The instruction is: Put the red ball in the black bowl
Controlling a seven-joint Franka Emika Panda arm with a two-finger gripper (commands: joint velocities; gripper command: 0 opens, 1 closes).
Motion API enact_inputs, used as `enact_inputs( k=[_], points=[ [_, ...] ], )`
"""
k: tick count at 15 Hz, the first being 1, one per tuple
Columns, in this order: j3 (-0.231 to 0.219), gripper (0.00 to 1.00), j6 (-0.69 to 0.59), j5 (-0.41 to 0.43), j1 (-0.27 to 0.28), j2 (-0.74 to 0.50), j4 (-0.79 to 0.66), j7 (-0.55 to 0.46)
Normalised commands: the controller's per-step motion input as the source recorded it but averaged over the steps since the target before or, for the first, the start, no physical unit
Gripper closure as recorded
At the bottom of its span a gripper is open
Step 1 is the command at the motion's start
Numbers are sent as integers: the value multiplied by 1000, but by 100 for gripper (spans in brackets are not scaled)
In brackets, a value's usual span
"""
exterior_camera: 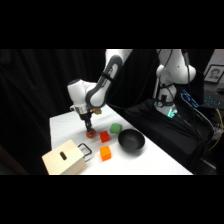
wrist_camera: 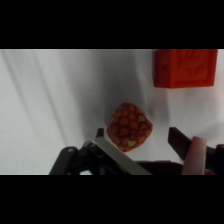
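Black curtains back a white table [exterior_camera: 60, 127]; the gripper [wrist_camera: 137, 136] stands low over the red ball [wrist_camera: 129, 127], fingers spread either side of it, not yet clamped; the black bowl [exterior_camera: 131, 140] sits well apart. Risk, I judge: a round ball may squirt sideways toward the red cube [wrist_camera: 184, 67] if the pinch lands off-centre.

White arm [exterior_camera: 107, 75], rounded glossy shells, dark grey to black bands at the joints. Bulbous white wrist housing just above the gripper [exterior_camera: 89, 129], which is small and dark. Base [exterior_camera: 172, 75] white, with a teal-lit spot low on it. Wrist view: black linkage [wrist_camera: 82, 160] with a pale metal bar; one dark finger [wrist_camera: 179, 141] with a pale pinkish pad.
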Motion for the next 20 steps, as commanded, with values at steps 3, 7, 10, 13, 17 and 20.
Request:
enact_inputs(
  k=[3, 7, 10, 13, 17, 20],
  points=[
    [89, 0, 88, 137, -90, 139, 152, -31],
    [60, 32, 93, 104, -68, 98, 109, -3],
    [35, 47, 101, 86, -52, 36, 58, 19],
    [18, 74, 100, 70, -41, -17, 21, 22],
    [6, 99, 98, 47, -24, -83, -37, 24],
    [-15, 97, 50, 5, 14, -182, -109, 40]
  ],
)
